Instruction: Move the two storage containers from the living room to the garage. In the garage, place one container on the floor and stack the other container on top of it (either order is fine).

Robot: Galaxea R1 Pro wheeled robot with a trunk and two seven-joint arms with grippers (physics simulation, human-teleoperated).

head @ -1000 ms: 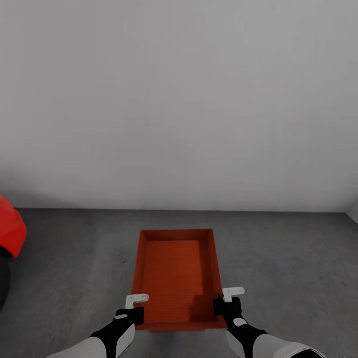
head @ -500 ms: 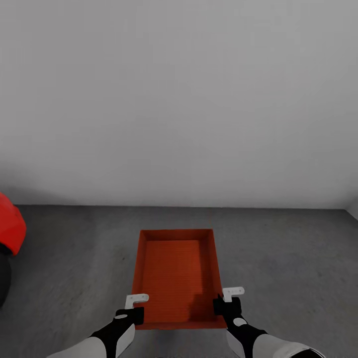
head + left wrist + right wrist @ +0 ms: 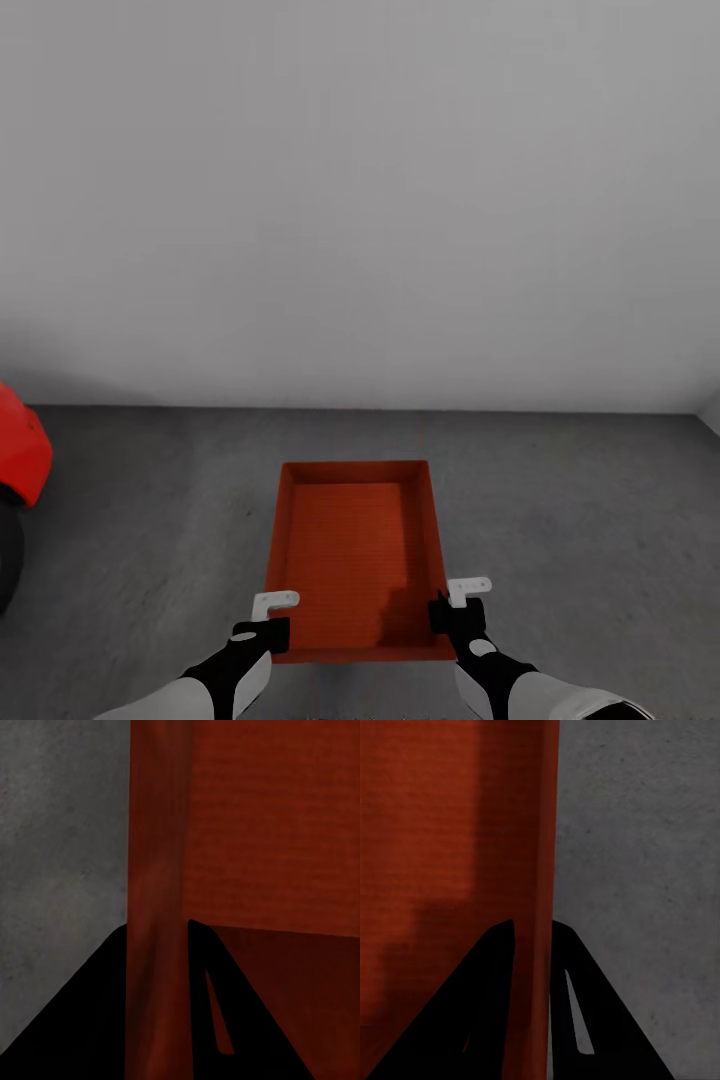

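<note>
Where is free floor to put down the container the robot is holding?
Bare grey floor lies ahead of the storage container up to the white wall, and to its right. The left is tighter: the red car stands there.

No text, label, brand, number or sign can be read anywhere. The orange-red rectangular open-top plastic bin point(image 3: 355, 550) has plain walls and a finely ribbed bottom with no marking, in the head view and in both wrist views alike. The smooth dark grey concrete floor point(image 3: 580, 520) and the bare white wall point(image 3: 360, 200) at the far side carry no writing. The rounded red car body point(image 3: 20, 450) at the far left edge has no badge or plate in view.
</note>
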